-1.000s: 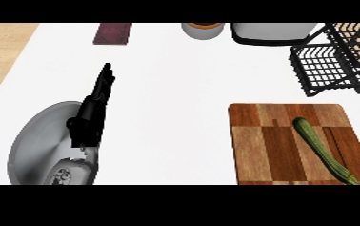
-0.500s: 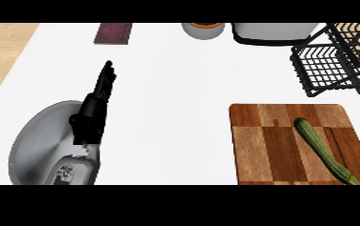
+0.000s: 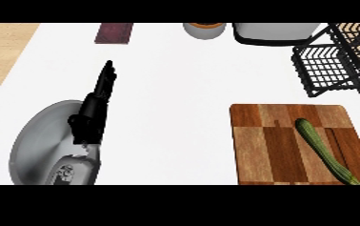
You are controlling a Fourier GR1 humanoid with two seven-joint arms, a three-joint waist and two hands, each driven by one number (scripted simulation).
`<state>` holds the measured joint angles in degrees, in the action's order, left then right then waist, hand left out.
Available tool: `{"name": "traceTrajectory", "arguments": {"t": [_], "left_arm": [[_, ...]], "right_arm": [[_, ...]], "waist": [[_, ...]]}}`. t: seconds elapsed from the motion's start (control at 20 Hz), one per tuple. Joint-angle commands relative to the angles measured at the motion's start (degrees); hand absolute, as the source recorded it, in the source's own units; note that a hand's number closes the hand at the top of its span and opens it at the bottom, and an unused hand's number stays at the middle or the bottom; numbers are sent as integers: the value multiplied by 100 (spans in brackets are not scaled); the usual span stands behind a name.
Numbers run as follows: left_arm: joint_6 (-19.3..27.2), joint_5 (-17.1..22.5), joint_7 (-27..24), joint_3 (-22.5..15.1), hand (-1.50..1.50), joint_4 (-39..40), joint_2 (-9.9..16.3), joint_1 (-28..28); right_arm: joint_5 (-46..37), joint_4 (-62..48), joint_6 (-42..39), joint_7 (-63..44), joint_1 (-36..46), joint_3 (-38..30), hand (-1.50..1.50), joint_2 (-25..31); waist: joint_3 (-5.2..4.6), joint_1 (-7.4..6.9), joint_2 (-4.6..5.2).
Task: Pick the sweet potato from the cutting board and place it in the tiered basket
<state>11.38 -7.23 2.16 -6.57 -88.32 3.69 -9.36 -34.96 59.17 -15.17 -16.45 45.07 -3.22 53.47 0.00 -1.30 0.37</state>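
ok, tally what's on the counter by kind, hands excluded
Cutting board: 1
Long green vegetable on the board: 1
Black wire basket: 1
Dark red block at the far edge: 1
Grey round pot: 1
White appliance: 1
Large round metal pan: 1
Total: 7
Only the left hand shows.

Only one arm in view, at the left. Grey left forearm (image 3: pixel 53 146) entering from the near edge, bulky and rounded, angled toward the far right. Black left hand (image 3: pixel 95 108) extended beyond it, seen edge-on, fingers (image 3: pixel 107 75) straight and held together, pointing toward the far side. Nothing held. Right hand nowhere in the head view.
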Motion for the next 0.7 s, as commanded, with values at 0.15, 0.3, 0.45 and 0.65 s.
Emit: {"name": "traceTrajectory", "arguments": {"t": [0.15, 0.3, 0.45, 0.65], "left_arm": [[-257, 156, 71, 172, 0, 142, 166, -114], [-84, 31, 142, 134, 0, -136, 104, -58], [178, -181, -55, -73, 0, 146, -216, -29], [136, -206, 278, -35, 0, -193, -72, 2]], "right_arm": [[400, -1402, 136, 61, 644, -594, -150, -537], [641, -1731, 321, 442, 644, -932, -150, -603], [973, -1748, 503, 371, 753, -1399, -150, -538], [1168, -1751, 1036, 76, 866, -1902, -150, -342]], "waist": [[1, -22, 7], [4, -8, -7], [3, 53, -7], [2, 73, -33]]}}
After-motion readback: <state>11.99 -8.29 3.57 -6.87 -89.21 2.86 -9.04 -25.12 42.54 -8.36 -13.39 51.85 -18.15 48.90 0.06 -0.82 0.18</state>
